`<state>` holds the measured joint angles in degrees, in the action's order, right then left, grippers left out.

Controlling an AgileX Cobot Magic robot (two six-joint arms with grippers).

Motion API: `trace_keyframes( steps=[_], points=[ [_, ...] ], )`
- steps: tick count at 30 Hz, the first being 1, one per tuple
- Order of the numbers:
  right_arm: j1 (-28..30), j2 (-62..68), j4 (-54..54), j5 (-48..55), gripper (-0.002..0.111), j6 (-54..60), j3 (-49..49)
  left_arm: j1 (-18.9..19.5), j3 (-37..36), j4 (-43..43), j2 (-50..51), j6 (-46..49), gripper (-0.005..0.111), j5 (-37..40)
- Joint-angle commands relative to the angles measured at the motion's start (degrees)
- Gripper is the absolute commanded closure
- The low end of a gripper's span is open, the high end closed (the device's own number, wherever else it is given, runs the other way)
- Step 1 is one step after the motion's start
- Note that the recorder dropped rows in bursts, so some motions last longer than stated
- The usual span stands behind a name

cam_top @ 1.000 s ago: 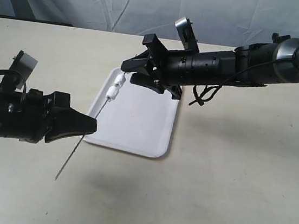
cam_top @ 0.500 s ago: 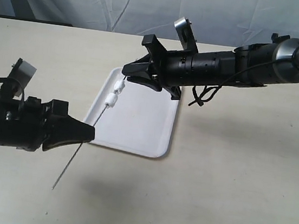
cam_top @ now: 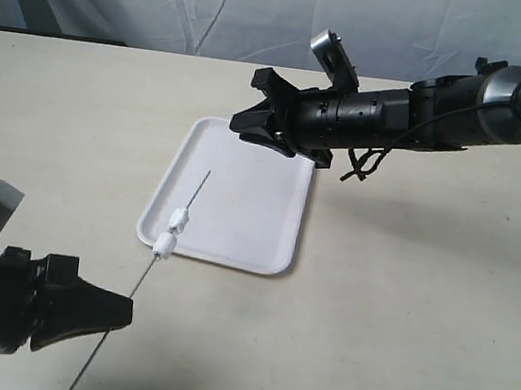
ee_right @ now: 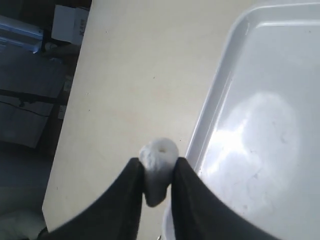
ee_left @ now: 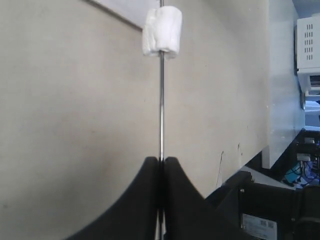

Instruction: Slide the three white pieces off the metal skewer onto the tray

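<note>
Within the right tool [ee_right: 158, 172], one white piece [ee_right: 159, 154]

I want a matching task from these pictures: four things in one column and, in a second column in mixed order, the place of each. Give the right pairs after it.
Things
1. skewer
2. tray
3. single piece
4. pair of pieces

Places
a. between the right jaws
b. threaded on the skewer
c. flat on the table
d. clamped in the left jaws

Pairs: 1-d, 2-c, 3-a, 4-b
</note>
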<state>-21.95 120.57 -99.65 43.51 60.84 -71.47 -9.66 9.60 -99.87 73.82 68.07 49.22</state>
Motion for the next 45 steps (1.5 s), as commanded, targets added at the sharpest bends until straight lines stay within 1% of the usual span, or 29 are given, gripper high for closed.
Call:
trace_keyframes(
  steps=[1, 3, 4, 5, 9, 11, 20, 27, 32, 45],
  points=[
    [0.2, -0.3, 1.1, -0.1, 0.082, 0.6, -0.3, -0.2, 0.5, -0.1, -1.9, -0.2, 0.107, -3.8],
    [0.2, -0.3, 1.8, 0.5, 0.064, -0.3, -0.3, -0.2, 2.7, -0.1, -1.9, -0.4, 0.107, -4.9],
    [0.2, -0.3, 1.8, 0.8, 0.061, -0.4, -0.3, -0.2, 3.4, -0.1, -1.9, -0.4, 0.107, -5.5],
    [0.2, -0.3, 1.8, 1.2, 0.061, -0.4, -0.3, -0.2, 4.3, -0.1, -1.9, -0.6, 0.107, -6.4],
    [0.0, -0.3, 1.7, 5.2, 0.063, -1.1, -0.3, -0.2, 7.7, -0.1, -1.9, -1.3, 0.107, -10.6],
    [-0.5, -0.3, 1.7, 8.4, 0.064, -1.5, -0.3, -0.2, 8.6, -0.1, -1.9, -1.3, 0.107, -10.7],
    [-3.2, -0.3, 0.7, 9.9, 0.065, -1.5, -0.3, -0.2, 9.4, -0.1, -1.8, -0.9, 0.107, -7.7],
    [-3.3, -0.3, 0.4, 10.3, 0.065, -2.4, -0.3, -0.2, 10.4, -0.1, -1.2, 1.8, 0.107, -6.6],
    [-3.3, -0.3, -0.3, 13.7, 0.065, -2.4, -0.3, -0.2, 11.8, -0.1, 1.6, 1.8, 0.107, -4.1],
    [-3.6, -0.3, -0.3, 15.5, 0.065, -2.4, -0.3, -0.2, 11.8, -0.1, 3.0, 2.9, 0.107, -4.3]
  ],
)
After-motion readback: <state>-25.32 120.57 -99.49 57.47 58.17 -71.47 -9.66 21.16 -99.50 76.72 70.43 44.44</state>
